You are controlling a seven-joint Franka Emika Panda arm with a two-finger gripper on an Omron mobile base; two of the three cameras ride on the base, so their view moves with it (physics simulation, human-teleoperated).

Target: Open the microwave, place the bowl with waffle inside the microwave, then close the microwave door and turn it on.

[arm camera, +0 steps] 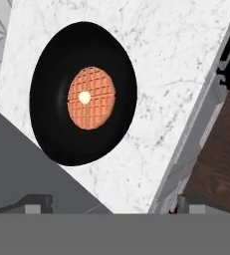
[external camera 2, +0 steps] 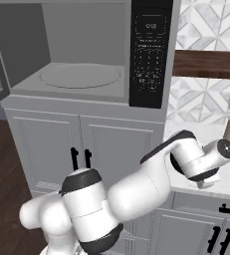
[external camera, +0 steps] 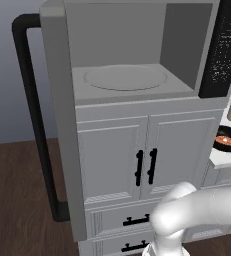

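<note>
One step is done, the door (external camera: 57,125) being swung wide, and the bowl (arm camera: 84,94) with waffle (arm camera: 90,98) is now sought on the counter (arm camera: 186,60) by the parted, empty gripper (arm camera: 111,201), which must descend onto the rim.

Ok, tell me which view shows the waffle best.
The hand view: the waffle lies face-on in the black bowl, its grid and pale centre clear. The left base view catches it small at the right edge; the right base view hides it.

Lighting is even and soft, with no glare. Rendering is fairly crisp in the hand view but soft in the base views; faint shading darkens the microwave (external camera: 122,60) cavity walls.
</note>
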